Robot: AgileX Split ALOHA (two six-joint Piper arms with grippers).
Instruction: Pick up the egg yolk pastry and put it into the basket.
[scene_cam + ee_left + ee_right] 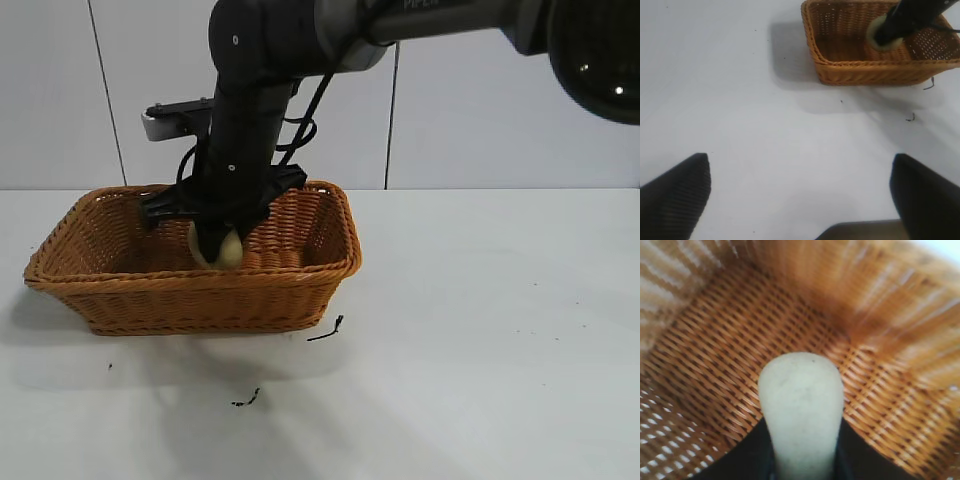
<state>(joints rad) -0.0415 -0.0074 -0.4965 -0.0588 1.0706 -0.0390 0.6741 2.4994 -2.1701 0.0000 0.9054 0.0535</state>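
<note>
White counter (480,330) carries the basket (120,300) near its far left. Inside it, the right hand (222,245) grips the egg yolk pastry (230,250); only the right wrist view shows woven floor beneath. The left hand (800,200) hovers apart, fingers spread.

A white table (480,330) is seen across the lower part of the frame. Two small black bits (326,330) (246,400) are seen lying on it, low and left of the middle. A pale wall (60,90) is seen at the top.

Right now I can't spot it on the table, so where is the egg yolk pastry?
The egg yolk pastry is clamped in the right gripper, inside the basket at the exterior view's left, above its woven floor.
</note>
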